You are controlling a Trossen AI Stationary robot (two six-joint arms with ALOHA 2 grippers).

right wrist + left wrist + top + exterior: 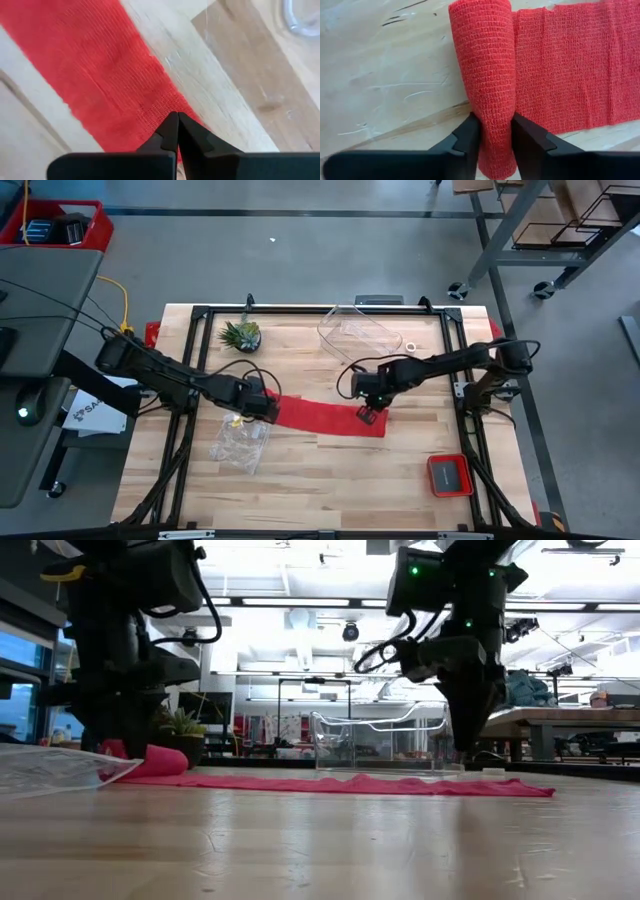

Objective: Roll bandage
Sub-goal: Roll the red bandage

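Note:
The red bandage [325,418] lies flat across the middle of the table. Its left end is wound into a small roll [485,70], which also shows in the low view [155,760]. The flat band [360,784] runs from the roll toward the table's right. My left gripper [268,408] is partly open around the roll. My right gripper [367,416] hovers just above the flat band near its right end, with its fingers shut [175,120]. My left gripper has the roll's near end [495,125] between its two fingers [470,135], one on each side. The fingers lie along the roll. The roll rests on the table, joined to the flat band beside it. My right gripper holds its shut fingertips just above the flat band close to one long edge [162,107], near the band's right end. The fingers come from above, slanting. The cloth lies flat on the table.
A clear plastic box [360,330] stands behind the bandage, with a small ring [411,346] beside it. A potted plant [241,335] is at the far left. A clear plastic bag [240,442] lies near the left gripper. A small red tray [450,474] sits at the near right.

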